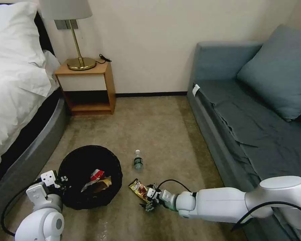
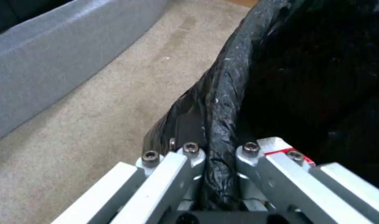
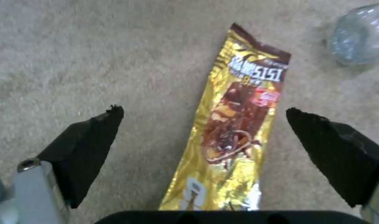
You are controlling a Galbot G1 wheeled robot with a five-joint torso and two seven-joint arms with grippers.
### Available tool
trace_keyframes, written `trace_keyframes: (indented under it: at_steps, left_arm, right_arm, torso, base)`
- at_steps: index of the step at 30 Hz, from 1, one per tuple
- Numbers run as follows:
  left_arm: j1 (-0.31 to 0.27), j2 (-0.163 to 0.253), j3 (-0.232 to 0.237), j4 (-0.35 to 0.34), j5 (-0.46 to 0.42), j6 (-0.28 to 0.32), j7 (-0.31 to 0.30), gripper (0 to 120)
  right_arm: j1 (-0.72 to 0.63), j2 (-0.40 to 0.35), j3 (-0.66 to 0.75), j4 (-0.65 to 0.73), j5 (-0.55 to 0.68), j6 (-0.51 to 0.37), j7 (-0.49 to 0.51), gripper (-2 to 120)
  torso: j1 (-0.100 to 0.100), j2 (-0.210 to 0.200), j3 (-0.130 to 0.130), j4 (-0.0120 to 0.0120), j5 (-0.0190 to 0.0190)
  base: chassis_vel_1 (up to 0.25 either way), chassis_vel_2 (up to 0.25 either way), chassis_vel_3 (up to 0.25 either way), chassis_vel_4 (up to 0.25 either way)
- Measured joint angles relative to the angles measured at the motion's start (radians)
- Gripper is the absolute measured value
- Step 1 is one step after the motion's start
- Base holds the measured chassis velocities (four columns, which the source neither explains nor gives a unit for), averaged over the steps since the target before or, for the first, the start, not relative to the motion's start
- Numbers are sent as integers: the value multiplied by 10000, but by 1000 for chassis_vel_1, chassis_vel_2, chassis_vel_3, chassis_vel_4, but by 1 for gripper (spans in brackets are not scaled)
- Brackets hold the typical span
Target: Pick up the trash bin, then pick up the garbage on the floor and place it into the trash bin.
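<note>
The round black trash bin with its black liner stands on the carpet at lower left. A red-white packet and a yellowish wrapper lie inside it. My left gripper is shut on the bin's near-left rim; the liner fold is pinched between its fingers. A gold-and-brown candy wrapper lies flat on the floor. My right gripper hovers low over that wrapper, open, one fingertip on each side. A clear bottle with a green label lies beyond it.
The bed and its grey base run along the left, a wooden nightstand with a brass lamp stands at the back wall, and a blue-grey sofa lines the right. Open carpet lies between them.
</note>
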Motion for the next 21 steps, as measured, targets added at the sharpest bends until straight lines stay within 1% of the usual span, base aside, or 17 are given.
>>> trace_keyframes:
  at_steps: [2,6,12,21]
  left_arm:
    - [-1,-1,4,17,1,-21,6,3]
    - [-15,-40,28,7,17,-27,9,3]
    - [-38,-47,35,-75,23,-27,11,3]
    - [11,-48,29,-106,13,-27,11,3]
  right_arm:
    - [-107,203,-6,-326,-49,89,-7,100]
    - [-173,373,-13,-709,-169,239,-26,100]
    - [-236,410,-7,-1119,-235,266,-68,100]
    - [-320,410,35,-1385,-263,225,-57,100]
  torso:
    - [0,0,0,1,0]
    - [0,0,0,2,0]
    - [0,0,0,0,0]
    - [0,0,0,1,0]
  base:
    - [0,0,0,0]
    - [0,0,0,0]
    - [0,0,0,0]
    - [0,0,0,0]
